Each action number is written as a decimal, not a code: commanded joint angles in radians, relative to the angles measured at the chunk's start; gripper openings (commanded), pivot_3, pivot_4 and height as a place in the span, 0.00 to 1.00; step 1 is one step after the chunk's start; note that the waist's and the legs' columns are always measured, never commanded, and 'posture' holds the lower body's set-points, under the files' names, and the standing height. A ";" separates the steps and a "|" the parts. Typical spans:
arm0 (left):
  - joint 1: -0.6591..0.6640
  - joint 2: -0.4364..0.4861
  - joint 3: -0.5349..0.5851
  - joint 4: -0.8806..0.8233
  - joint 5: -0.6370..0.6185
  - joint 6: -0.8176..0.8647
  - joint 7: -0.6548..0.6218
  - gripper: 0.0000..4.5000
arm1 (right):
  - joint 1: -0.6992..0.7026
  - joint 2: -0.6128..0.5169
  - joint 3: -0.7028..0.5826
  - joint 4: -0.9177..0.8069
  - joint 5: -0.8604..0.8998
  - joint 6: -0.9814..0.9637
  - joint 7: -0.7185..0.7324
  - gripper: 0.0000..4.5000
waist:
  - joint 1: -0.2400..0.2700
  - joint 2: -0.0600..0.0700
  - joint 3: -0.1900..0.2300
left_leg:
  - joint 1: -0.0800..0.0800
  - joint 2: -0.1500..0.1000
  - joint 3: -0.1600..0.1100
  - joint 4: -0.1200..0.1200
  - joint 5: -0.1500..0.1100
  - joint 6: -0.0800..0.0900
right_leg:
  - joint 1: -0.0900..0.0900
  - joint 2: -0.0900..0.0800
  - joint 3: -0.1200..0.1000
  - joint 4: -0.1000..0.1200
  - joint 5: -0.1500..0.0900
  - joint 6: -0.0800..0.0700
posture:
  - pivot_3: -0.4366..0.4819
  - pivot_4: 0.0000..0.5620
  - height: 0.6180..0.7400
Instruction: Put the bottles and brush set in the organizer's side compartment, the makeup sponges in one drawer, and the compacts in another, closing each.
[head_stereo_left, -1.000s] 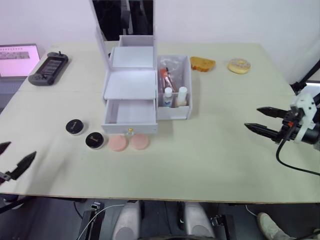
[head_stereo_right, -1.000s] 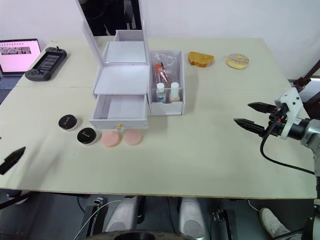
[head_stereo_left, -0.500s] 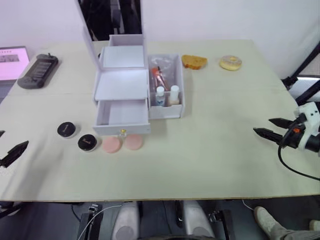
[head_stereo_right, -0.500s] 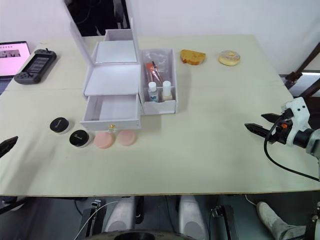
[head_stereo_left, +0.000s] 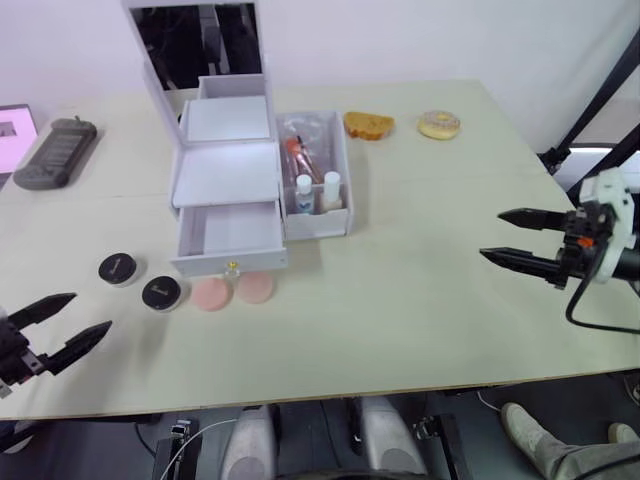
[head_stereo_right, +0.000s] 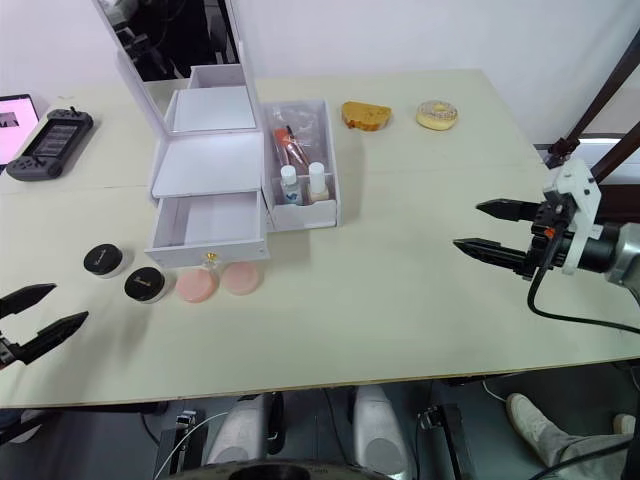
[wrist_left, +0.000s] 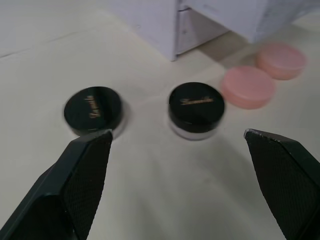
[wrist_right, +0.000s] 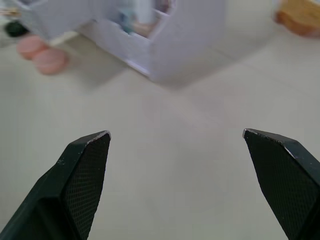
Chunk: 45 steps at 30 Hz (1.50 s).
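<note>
Both grippers are now hanging, the left one further in, over the worktop (head_stereo_left: 400, 300), jaws spread, empty; brush set (head_stereo_left: 296, 160) is standing tilted in side compartment (head_stereo_left: 340, 170).

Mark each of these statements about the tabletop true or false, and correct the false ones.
1. Both bottles stand in the side compartment of the organizer. True.
2. The lower drawer is shut. False: it is pulled open and looks empty.
3. The two makeup sponges lie in the drawer. False: they lie on the table just in front of it.
4. The left gripper is open and holds nothing. True.
5. The right gripper grips a compact. False: it is open and empty; both compacts sit on the table.
</note>
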 joint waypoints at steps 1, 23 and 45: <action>0.068 -0.050 -0.012 -0.178 -0.046 0.041 0.019 0.99 | -0.053 -0.029 0.043 -0.109 0.081 0.080 0.028 1.00 | 0.000 -0.001 0.000 | 0.000 0.000 0.000 0.000 0.000 0.000 | 0.000 0.000 0.000 0.000 0.000 0.000 | 0.48 0.27 0.97; 0.000 -0.350 -0.588 -0.624 0.136 0.196 0.518 0.99 | -0.321 0.061 0.222 -0.326 0.206 0.329 -0.212 1.00 | 0.016 0.000 0.000 | -0.004 -0.011 -0.029 0.004 0.000 0.001 | 0.015 -0.010 -0.026 -0.004 -0.002 0.003 | 0.48 0.27 1.00; -0.249 -0.429 -0.802 -0.722 0.347 0.638 0.911 0.99 | -0.371 0.020 0.225 -0.346 0.208 0.387 -0.263 1.00 | 0.032 0.000 0.000 | -0.004 -0.009 -0.029 0.002 0.000 0.001 | 0.015 -0.005 -0.024 -0.006 -0.002 0.002 | 0.48 0.27 1.00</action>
